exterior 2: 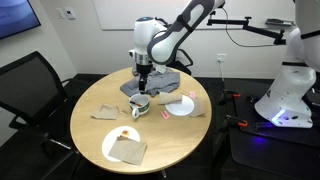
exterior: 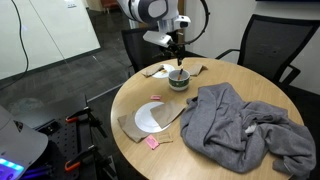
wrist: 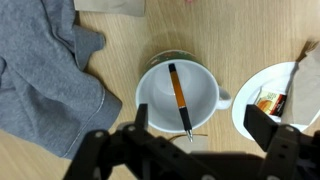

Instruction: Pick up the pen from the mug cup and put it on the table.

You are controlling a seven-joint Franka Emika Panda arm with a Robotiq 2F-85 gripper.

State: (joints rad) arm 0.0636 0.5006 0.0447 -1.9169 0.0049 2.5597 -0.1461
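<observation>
Pen [wrist: 180,100] lying slantwise inside mug cup [wrist: 150,95], resting against pale inner wall, one end near rim on far side, other end at rim on claw side. Dark along lower half, orange-brown along upper half. Not gripped, untouched by claw.

Claw [wrist: 202,125] open wide, poised straight above mug cup, dark fingers [wrist: 140,118] spread to either side of rim in wrist view, closed on nothing. In both exterior views, claw [exterior: 180,52] [exterior 2: 141,82] hanging just over mug cup [exterior: 179,81] [exterior 2: 140,104], pointing down; contact with rim not possible to tell.

Mug cup upright on round light-wood worktop [exterior: 135,100] [exterior 2: 95,130], handle [wrist: 225,98] turned toward white plate [wrist: 255,115].

Around mug cup:
- crumpled grey garment [wrist: 45,70] [exterior: 245,125] just beside it, opposite handle side
- white plate [exterior: 152,117] [exterior 2: 180,105] near it, partly covered by brown paper
- small pink scrap [exterior: 152,143] beside the other white plate
- brown paper napkins [exterior: 160,70] near it, on side away from plate
- second white plate [exterior 2: 120,148] under brown paper, well apart from mug cup, near worktop edge
</observation>
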